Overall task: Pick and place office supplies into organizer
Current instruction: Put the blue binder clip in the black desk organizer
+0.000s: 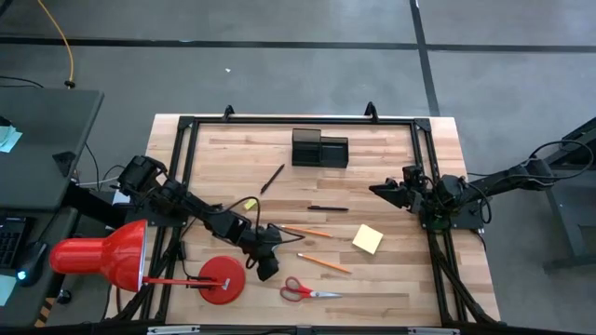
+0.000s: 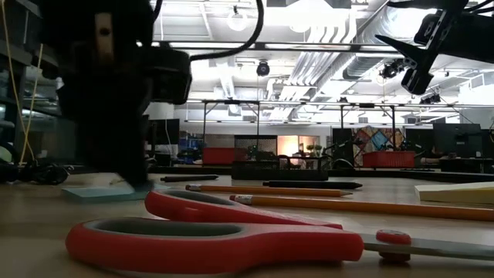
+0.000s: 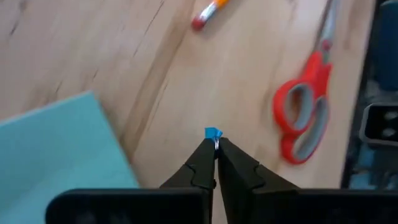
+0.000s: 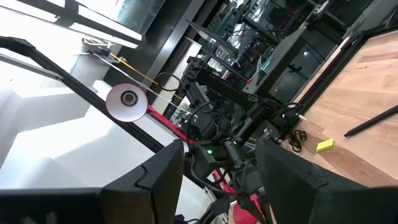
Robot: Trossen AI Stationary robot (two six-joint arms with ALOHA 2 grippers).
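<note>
Flat pale-blue square sticky-note pad [image 3: 59,149] — cut off by the left wrist view's edge; red-handled metal scissors [image 2: 216,239] — blurred, blade tips cropped.

Both arms are black, jointed units with exposed black cabling; the left end effector [image 3: 216,149] has tapered black fingers, the right end effector [image 4: 219,180] broad angular ones.

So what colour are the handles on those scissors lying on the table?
Red. The scissors show it best in the left wrist view, lying flat on the wooden table.
</note>
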